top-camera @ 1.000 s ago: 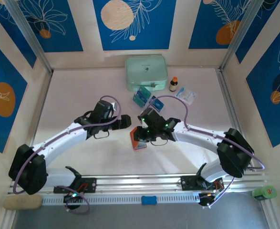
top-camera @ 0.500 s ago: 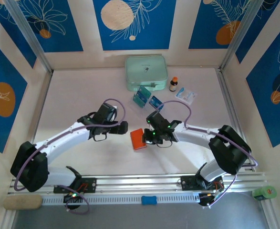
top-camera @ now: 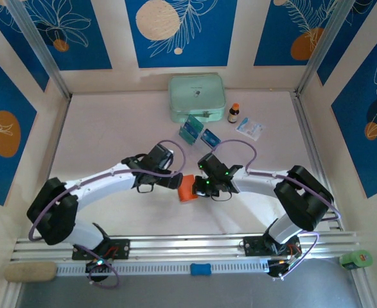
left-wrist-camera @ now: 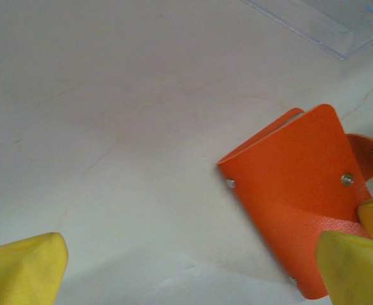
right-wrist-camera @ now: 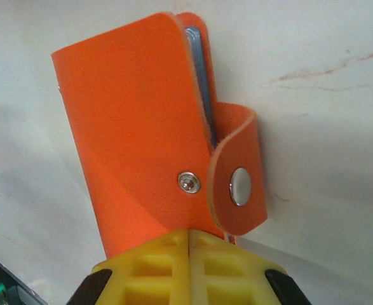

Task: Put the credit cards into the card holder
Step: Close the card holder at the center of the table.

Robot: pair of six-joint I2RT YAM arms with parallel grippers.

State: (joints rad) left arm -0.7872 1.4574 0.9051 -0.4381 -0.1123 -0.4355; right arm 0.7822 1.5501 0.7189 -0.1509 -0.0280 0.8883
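At the near edge of the table [top-camera: 98, 128] the two arm bases sit on a metal rail [top-camera: 188, 245]. From there both arms reach inward and meet near the middle of the table.

The left gripper [top-camera: 177, 182] has its jaws spread wide. In the left wrist view one yellow finger [left-wrist-camera: 24, 267] stands far out over bare table, and the other finger [left-wrist-camera: 354, 267] overlaps the lower corner of the card holder [left-wrist-camera: 300, 190].

The right gripper [top-camera: 199, 188] comes at the card holder [top-camera: 187, 190] from the opposite side. Its jaws are pressed together with hardly any gap between them, and the tips are at the wallet's edge [right-wrist-camera: 189, 254]. Whether any leather is caught between them cannot be told.

The orange card holder lies on the table between the two grippers, folded over. Its strap [right-wrist-camera: 240, 186] curls round the open side, and its snap is not fastened. Thin blue-grey edges [right-wrist-camera: 202, 82] show between the covers.

Farther back, the credit cards [top-camera: 190, 129] sit apart from the wallet. A corner of a clear plastic rack [left-wrist-camera: 326, 22] shows in the left wrist view. Beyond the cards are a white-and-blue sachet [top-camera: 250, 128] and a small brown bottle [top-camera: 234, 113]. A mint-green zip case [top-camera: 197, 98] lies by the back wall.
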